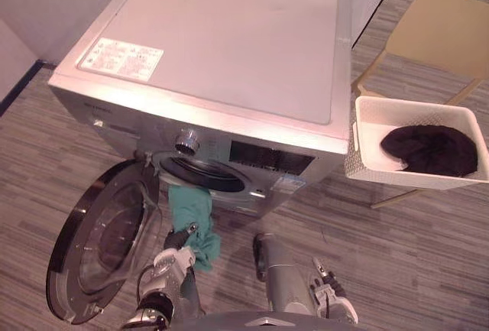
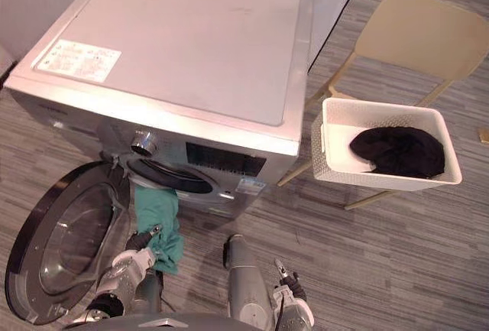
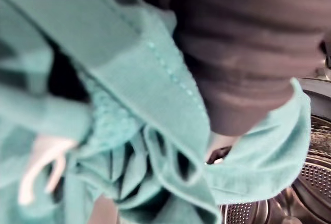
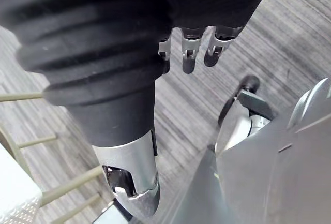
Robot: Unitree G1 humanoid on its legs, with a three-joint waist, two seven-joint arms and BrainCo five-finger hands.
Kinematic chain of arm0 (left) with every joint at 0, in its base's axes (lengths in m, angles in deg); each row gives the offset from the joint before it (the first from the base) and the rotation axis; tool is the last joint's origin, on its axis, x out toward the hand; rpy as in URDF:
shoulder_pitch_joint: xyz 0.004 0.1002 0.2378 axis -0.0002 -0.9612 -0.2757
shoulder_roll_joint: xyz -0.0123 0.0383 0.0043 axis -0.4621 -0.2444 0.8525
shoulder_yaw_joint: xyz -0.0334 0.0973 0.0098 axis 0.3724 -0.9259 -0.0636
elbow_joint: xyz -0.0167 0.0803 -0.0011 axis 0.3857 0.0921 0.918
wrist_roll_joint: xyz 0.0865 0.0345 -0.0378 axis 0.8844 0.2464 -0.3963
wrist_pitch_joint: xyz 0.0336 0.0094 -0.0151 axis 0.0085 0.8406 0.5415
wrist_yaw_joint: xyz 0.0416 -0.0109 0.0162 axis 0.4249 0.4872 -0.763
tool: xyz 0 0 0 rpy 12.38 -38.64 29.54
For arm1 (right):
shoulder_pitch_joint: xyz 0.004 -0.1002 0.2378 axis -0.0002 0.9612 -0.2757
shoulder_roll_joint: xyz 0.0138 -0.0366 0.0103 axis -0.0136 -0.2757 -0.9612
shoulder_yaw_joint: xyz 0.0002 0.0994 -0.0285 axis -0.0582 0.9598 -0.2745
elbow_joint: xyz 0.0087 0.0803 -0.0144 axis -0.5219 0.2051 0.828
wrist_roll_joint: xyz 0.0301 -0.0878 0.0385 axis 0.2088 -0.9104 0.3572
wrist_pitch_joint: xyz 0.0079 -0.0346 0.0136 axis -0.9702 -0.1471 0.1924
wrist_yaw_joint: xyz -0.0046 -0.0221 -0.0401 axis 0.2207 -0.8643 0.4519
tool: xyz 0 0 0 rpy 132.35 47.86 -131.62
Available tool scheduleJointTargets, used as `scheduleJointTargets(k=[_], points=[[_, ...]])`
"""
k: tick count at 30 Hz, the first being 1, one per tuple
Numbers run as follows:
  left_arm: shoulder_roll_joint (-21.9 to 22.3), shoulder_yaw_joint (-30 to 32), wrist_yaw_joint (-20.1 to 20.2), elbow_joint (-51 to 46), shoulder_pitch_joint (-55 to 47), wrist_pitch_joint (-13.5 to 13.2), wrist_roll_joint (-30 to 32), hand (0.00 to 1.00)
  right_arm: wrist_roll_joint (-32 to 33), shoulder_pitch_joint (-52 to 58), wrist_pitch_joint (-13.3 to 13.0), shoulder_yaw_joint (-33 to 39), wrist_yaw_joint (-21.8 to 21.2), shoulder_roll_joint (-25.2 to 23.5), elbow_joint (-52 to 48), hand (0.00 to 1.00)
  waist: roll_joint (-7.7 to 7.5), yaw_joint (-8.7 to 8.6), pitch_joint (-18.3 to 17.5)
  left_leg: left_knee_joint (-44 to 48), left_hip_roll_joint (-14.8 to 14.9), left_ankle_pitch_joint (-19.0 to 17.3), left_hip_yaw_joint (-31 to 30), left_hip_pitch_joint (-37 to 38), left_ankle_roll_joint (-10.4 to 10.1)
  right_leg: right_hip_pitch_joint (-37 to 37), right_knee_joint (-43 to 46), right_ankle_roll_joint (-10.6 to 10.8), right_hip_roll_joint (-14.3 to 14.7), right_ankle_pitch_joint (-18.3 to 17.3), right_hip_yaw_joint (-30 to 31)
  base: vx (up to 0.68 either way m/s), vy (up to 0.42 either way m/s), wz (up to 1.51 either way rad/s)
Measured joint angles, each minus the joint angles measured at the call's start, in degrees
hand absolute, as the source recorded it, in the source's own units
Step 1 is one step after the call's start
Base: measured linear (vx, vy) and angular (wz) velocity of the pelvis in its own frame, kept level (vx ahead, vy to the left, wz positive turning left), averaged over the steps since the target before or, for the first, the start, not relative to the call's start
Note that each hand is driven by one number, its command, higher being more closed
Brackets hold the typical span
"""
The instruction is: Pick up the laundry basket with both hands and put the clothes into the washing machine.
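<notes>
Push teal cloth [image 1: 192,210], hanging from washer [image 1: 221,56] mouth, deep into drum [image 3: 310,182], trailing end clear of door [image 1: 99,239]. Left hand [image 1: 174,258] on it, grip hidden; right hand [image 1: 332,294] relaxed, empty. Black cloth [image 1: 429,150] in basket [image 1: 367,108].

No print we can read.
We see a white label [image 1: 121,59] on the washer [image 1: 229,48] top's left corner and a small sticker [image 1: 287,185] on its front panel, both with print too small to make out.
</notes>
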Motion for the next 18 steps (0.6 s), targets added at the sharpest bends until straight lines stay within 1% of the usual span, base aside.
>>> scheduleJointTargets(k=[1,2,4,5,8,10,12,14,15,16,18], points=[[0.0,-0.3,-0.3,0.0,1.5,0.0,-0.1,1.00,1.3,-0.9,-0.1,-1.0,0.4,0.1,-0.1,0.00,-0.29,0.15,0.8,2.0,0.1,-1.0,-0.1,-2.1,0.5,-1.6,1.3,-0.3,0.0,-0.7,0.1,-0.15,0.038,-0.02],[0.0,-0.5,-0.3,0.0,2.4,0.0,-0.3,1.00,1.6,-1.4,-0.1,-1.5,0.5,0.2,-0.2,0.00,-0.45,0.12,1.3,3.0,0.1,-1.2,-0.2,-3.1,0.5,-2.4,1.9,-0.3,0.1,-0.7,0.2,-0.17,0.033,-0.03],[0.1,-1.4,-0.7,0.0,7.1,0.1,-1.3,1.00,3.7,-3.0,-0.6,-2.6,0.7,0.3,-2.6,0.00,-0.49,-0.02,3.6,6.2,0.3,-1.5,-1.3,-7.7,0.5,-6.0,3.1,-0.3,0.5,-0.4,0.2,-0.17,0.028,0.00],[0.1,-1.6,-1.1,0.0,8.3,0.1,-1.7,1.00,4.0,-3.5,-0.9,-2.8,0.8,0.2,-2.8,0.00,-0.59,-0.04,3.8,6.8,0.4,-1.5,-1.4,-8.8,0.5,-7.1,3.1,-0.3,0.7,-0.2,0.3,-0.16,0.030,-0.06],[-0.2,-1.7,-2.6,0.0,14.9,0.1,-3.4,1.00,5.8,-5.3,-1.1,-4.2,1.9,0.1,-4.8,0.00,-1.42,-0.07,6.7,9.5,1.0,-1.4,-1.5,-13.4,0.7,-11.2,3.4,-0.3,1.3,2.1,0.4,-0.12,0.025,-0.12],[-0.8,-2.1,-3.0,0.0,18.8,0.1,-3.4,1.00,6.5,-6.6,-1.1,-4.4,2.2,0.1,-4.8,0.00,-1.83,-0.09,7.4,11.1,1.6,-1.4,-1.6,-16.9,0.8,-14.4,3.6,-0.3,2.0,3.4,0.6,-0.08,0.012,-0.15],[-1.9,-2.2,-3.9,-0.1,24.5,0.1,-3.4,1.00,7.8,-7.9,-1.2,-4.7,2.3,0.0,-5.9,0.00,-2.09,-0.18,9.6,13.0,2.4,-1.4,-1.9,-20.6,0.8,-17.4,3.7,-0.5,2.8,4.5,0.6,-0.05,0.003,-0.14],[-3.1,-2.0,-4.3,-0.2,27.5,0.1,-3.5,1.00,8.1,-8.5,-1.2,-4.8,2.3,0.0,-6.8,0.00,-2.39,-0.49,10.1,14.0,2.8,-1.5,-2.2,-23.1,0.8,-19.7,3.7,-0.4,3.2,5.1,0.5,-0.03,0.006,-0.12],[-4.4,-1.7,-4.6,-0.7,29.9,0.1,-3.8,1.00,8.2,-8.9,-1.4,-4.8,2.3,0.0,-7.2,0.00,-2.61,-0.70,11.0,14.6,3.2,-1.5,-2.5,-24.7,0.7,-20.9,3.8,-0.6,3.6,5.6,0.5,-0.03,0.008,-0.13],[-5.7,-0.8,-5.2,-2.5,32.3,0.0,-5.2,1.00,8.2,-9.0,-1.7,-4.8,2.3,0.0,-7.8,0.00,-2.85,-0.77,12.4,15.5,3.6,-1.5,-2.9,-26.2,0.5,-22.0,3.8,-0.8,4.0,6.1,0.3,-0.03,0.008,-0.11],[-7.6,0.4,-5.6,-3.5,35.4,-0.1,-7.0,1.00,8.3,-8.8,-2.2,-4.8,2.3,0.0,-8.2,0.00,-3.26,-0.95,12.9,16.2,3.8,-1.5,-3.1,-28.6,0.6,-24.2,3.9,-0.8,4.2,6.5,0.2,-0.01,0.011,-0.07]])
